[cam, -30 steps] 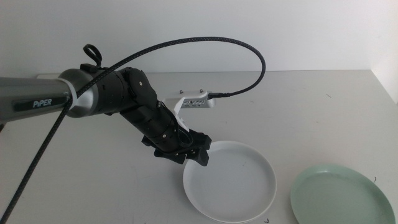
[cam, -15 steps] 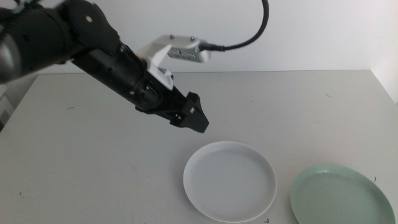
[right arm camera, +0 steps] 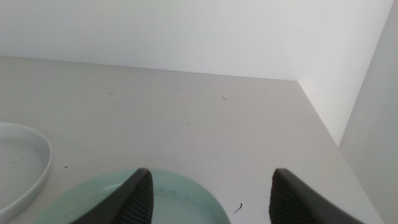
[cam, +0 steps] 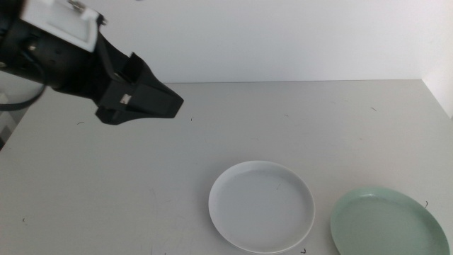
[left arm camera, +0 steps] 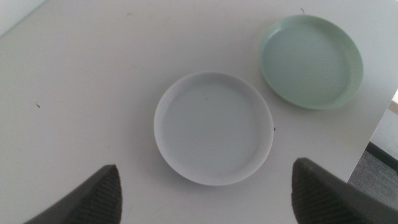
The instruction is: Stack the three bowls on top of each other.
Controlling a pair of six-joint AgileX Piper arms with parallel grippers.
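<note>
The white bowl (cam: 261, 206) and the mint green bowl (cam: 389, 222) just beside it are both plain, without any pattern. The desk (cam: 297, 127) is pale grey with some small dark specks. The left gripper (cam: 141, 99) above the desk is black, and the wall (cam: 283, 39) behind is white.

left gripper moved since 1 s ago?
Yes. The left gripper has pulled up and away from the rim of the white shallow round plastic bowl, toward the table's far left; the bowl stayed put.

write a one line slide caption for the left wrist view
Left gripper, fingers open and empty, high above a white bowl with a mint green bowl beside it on the table.
</note>
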